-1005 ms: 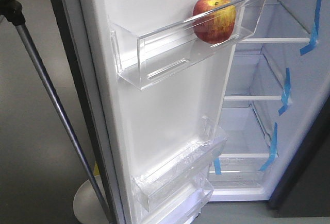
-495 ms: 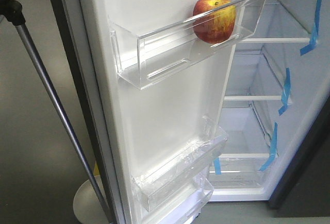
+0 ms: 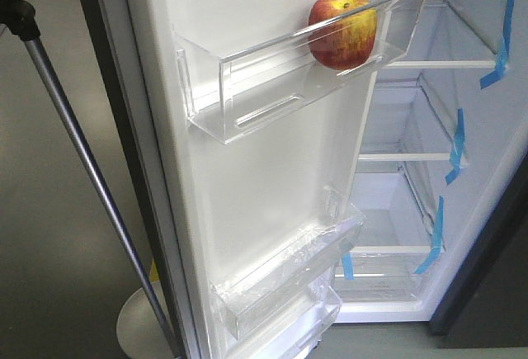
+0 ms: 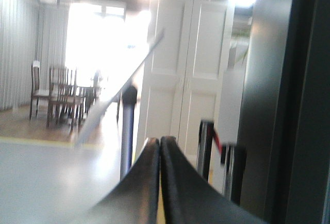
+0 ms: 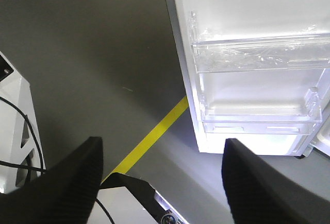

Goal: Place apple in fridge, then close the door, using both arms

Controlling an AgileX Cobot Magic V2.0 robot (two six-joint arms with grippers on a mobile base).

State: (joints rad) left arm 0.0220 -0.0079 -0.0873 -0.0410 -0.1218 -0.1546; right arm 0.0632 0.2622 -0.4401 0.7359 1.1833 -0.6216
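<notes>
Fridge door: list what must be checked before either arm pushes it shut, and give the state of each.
1. Red-and-yellow round apple seated in the upper clear plastic door bin: ok.
2. Tall door with white inner face shut: not ok, it stands open.
3. Nothing jutting from the glass shelves of the white-lined fridge into the swing: ok.
4. Left jaws shut, empty: ok.
5. Right jaws open, empty: ok.
6. Thin silver pole out of the way of the push: cannot tell.

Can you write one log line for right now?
glossy red-and-yellow round apple: in upper clear plastic door bin | tall white-faced door: open | left gripper: shut | right gripper: open, empty
</notes>
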